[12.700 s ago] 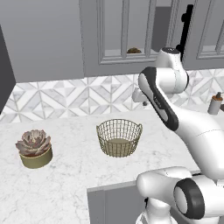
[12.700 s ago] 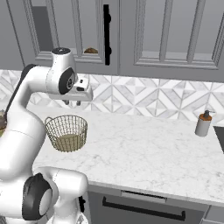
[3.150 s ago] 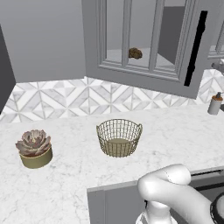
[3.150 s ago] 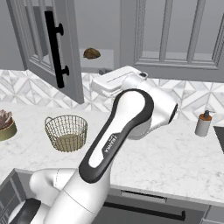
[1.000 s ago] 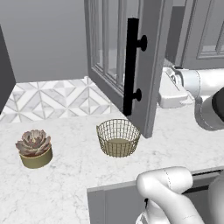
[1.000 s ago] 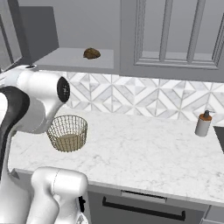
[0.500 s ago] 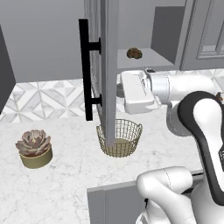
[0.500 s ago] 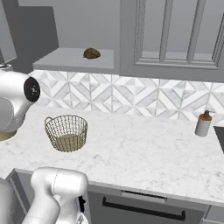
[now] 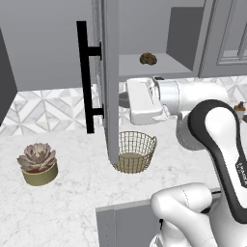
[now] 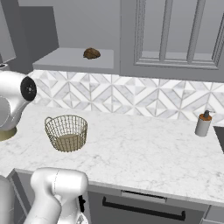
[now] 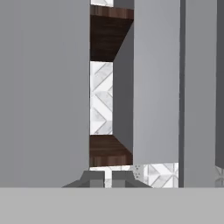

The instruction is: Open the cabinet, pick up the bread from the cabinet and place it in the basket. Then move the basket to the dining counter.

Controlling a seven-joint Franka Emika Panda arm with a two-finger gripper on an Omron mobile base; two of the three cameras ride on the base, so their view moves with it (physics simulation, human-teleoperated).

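White marble counter (image 10: 144, 148) carries the basket (image 9: 135, 150) — bread (image 10: 91, 53) sits in the open cabinet (image 9: 110, 72); end effector (image 11: 108, 177) clenched.

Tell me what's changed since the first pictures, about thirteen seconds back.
The cabinet door has swung wide open, now edge-on in the left base view, baring the shelf. The gripper is shut and empty, off the handle. The bread, basket and succulent haven't moved.

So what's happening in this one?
The white robot arm has the grey glass-paned cabinet door swung wide open, its gripper shut and empty beside the door. The small brown bread roll sits on the cabinet shelf, untouched. The golden wire mesh basket stands empty on the marble counter below.
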